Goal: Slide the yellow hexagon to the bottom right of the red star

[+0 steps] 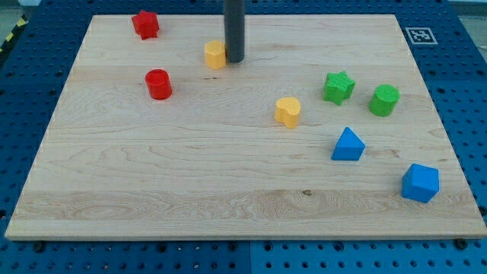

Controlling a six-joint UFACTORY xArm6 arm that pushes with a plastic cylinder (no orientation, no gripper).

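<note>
Yellow hexagon (215, 55) sits near the board's top edge, right of the red star (144, 24) at the top-left. My tip (234, 60) presses against its right side, seemingly placed to nudge it leftward.

red cylinder (158, 84), green star (338, 87), blue triangle (348, 144), perhaps a prism

My tip (234, 60) ends a plain, straight, dark grey cylindrical rod.
</note>
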